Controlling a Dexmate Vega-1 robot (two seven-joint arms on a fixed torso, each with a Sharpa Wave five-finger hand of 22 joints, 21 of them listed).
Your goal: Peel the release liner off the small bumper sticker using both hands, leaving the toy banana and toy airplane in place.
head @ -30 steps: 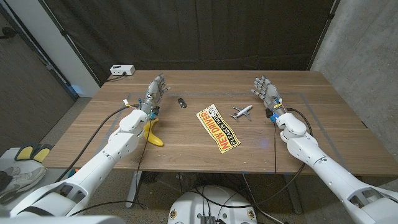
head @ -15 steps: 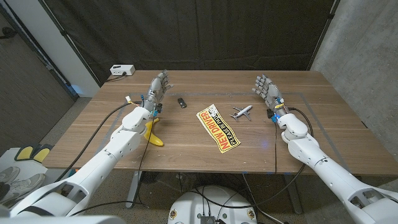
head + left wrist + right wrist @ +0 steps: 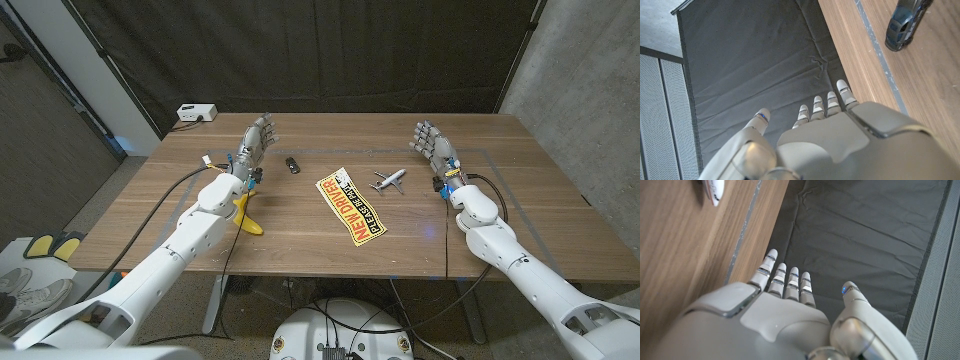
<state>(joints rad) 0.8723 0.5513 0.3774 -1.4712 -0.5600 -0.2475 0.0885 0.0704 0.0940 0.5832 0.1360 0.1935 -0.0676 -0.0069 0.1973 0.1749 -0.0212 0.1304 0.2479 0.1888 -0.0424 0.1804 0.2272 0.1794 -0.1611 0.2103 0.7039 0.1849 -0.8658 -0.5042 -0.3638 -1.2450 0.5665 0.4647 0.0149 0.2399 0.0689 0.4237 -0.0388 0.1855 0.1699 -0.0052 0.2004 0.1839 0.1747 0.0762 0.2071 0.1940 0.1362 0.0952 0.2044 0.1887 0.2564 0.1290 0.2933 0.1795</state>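
1. Small yellow bumper sticker with black-and-red lettering (image 3: 351, 206) lies flat near the middle of the brown wooden table (image 3: 300, 240), set on a diagonal. Neither hand touches it.
2. Small white toy airplane (image 3: 389, 180) sits just beside the sticker's far end, toward the robot's right; not touching it.
3. Yellow toy banana (image 3: 244, 213) lies well to the sticker's left, partly hidden under the left forearm.
4. Small dark object (image 3: 291, 166) rests on the table beyond the sticker, between it and the left hand; in the left wrist view it reads as a dark toy car (image 3: 903, 25), though detail is poor.
5. Left hand (image 3: 254, 145) is raised over the table's far left part, fingers extended and apart, holding nothing.
6. Right hand (image 3: 432, 148) is raised to the right of the airplane, fingers extended, nothing held.
7. White box with cable (image 3: 196, 112) sits at the table's far left corner.
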